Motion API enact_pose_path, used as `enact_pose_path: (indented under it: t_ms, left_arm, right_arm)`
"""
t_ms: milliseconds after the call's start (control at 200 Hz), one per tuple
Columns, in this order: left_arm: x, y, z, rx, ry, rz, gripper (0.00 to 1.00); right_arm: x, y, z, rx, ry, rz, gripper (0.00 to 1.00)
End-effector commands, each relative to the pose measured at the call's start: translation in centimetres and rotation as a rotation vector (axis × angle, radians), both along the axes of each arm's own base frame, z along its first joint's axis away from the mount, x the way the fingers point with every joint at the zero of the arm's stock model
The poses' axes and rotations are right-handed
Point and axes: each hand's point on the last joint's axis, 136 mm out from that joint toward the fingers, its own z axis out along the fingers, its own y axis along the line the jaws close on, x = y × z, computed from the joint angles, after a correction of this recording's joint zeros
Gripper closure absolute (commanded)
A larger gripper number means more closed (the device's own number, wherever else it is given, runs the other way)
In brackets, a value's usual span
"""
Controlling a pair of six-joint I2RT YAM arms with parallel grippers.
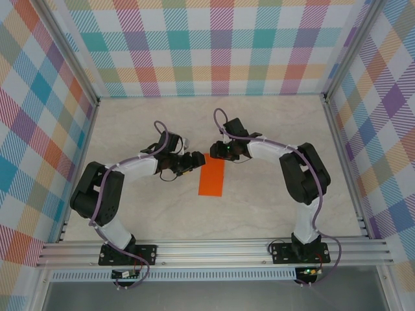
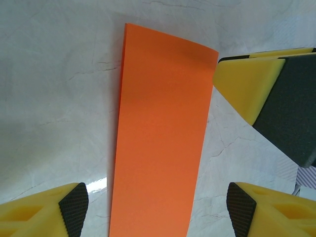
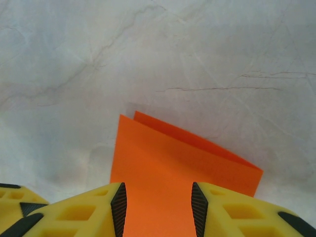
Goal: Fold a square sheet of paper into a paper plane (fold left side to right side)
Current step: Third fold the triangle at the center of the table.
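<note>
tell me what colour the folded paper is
The folded paper is bright orange, plain with no pattern; the left wrist view shows it best.

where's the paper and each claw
paper [image 1: 211, 176], top view, middle of its face
left claw [image 2: 158, 210], left wrist view, midway between fingertips
right claw [image 3: 159, 210], right wrist view, midway between fingertips

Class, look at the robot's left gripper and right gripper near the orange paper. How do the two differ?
The left gripper has its fingers spread wider than the folded paper. The right gripper has its fingers closer together, narrower than the paper. Seen from above, the left gripper sits at the paper's left edge and the right gripper at its far end. Both have yellow fingers with dark pads, and the left one is open while the right one is partly closed.
</note>
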Motion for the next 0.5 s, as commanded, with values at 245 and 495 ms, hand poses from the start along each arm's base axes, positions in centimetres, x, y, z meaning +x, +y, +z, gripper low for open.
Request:
enact_pose_path:
  t_ms: [245, 495]
  left_arm:
    - [-0.4, -0.2, -2.5, -0.014, 0.071, 0.011, 0.23]
    - [-0.8, -1.5, -3.6, -0.022, 0.107, -0.015, 0.25]
  right_arm:
    - [-0.9, -1.1, -3.4, -0.095, 0.059, 0.014, 0.59]
    - [-1.5, -1.0, -4.1, -0.083, 0.067, 0.042, 0.59]
